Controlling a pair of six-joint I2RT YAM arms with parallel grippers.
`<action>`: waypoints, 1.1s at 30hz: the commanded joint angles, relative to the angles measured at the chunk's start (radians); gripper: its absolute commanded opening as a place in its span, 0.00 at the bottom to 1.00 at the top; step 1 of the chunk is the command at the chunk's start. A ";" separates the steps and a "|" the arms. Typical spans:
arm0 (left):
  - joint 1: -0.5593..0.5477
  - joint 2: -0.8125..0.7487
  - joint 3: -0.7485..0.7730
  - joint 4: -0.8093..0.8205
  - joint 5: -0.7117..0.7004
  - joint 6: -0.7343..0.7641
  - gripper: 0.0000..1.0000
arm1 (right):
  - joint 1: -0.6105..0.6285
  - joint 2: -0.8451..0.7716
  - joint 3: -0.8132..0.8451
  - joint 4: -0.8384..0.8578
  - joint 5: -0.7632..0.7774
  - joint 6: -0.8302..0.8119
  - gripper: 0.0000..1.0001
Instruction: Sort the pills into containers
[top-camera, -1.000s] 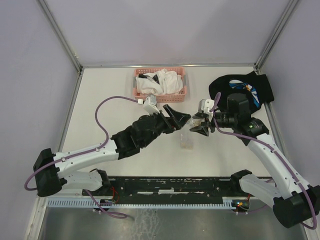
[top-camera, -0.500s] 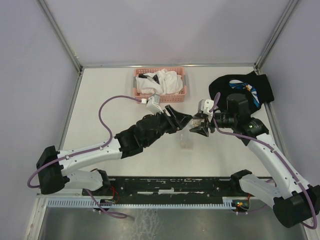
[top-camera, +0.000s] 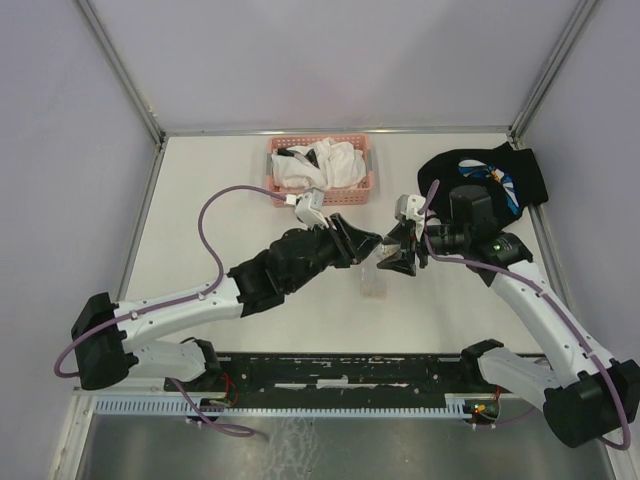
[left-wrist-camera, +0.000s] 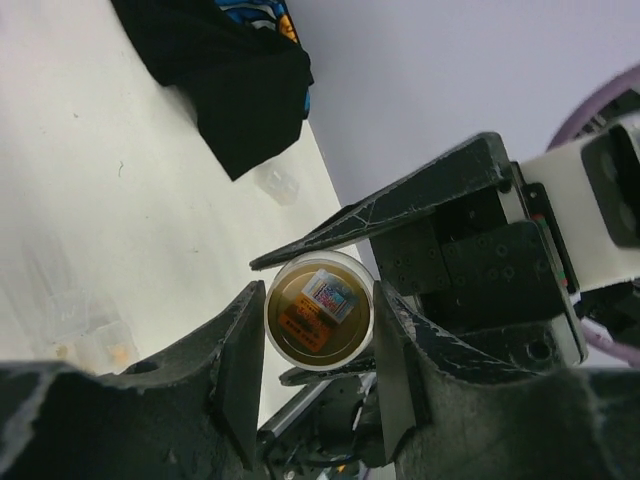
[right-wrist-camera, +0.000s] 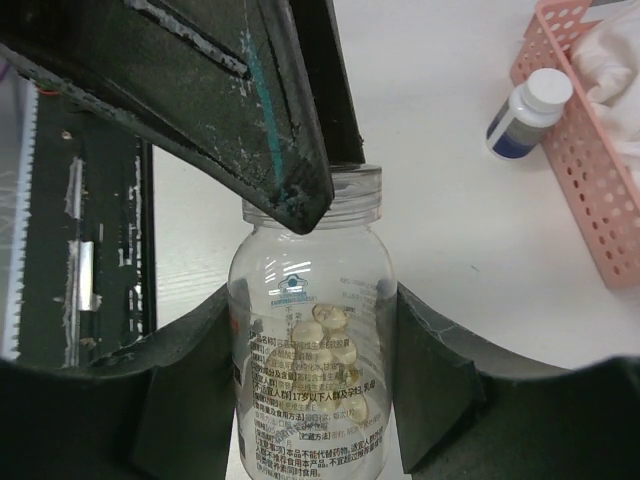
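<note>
Pill bottle (right-wrist-camera: 305, 340), grasped by right pincer (right-wrist-camera: 308, 305), hangs over table (right-wrist-camera: 450, 240); left pincer (left-wrist-camera: 318, 305) flanks rim, grip unclear.

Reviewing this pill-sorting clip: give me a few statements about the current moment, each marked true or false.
1. The right gripper holds a clear pill bottle with yellowish pills inside. True.
2. The pink basket is empty. False: white cloths fill it.
3. A small white-capped bottle sits on the table just outside the pink basket. True.
4. The clear plastic box is lifted off the table. False: it lies on the table.
5. A black cloth lies at the table's far right. True.
</note>
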 joint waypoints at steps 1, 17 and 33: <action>-0.011 -0.030 -0.035 0.132 0.251 0.226 0.29 | 0.000 0.019 0.048 0.068 -0.165 0.130 0.05; 0.222 -0.030 -0.187 0.407 1.016 0.465 0.23 | -0.033 0.094 0.039 0.328 -0.421 0.510 0.02; 0.244 -0.205 -0.273 0.355 0.740 0.450 1.00 | -0.033 0.075 0.042 0.255 -0.380 0.426 0.02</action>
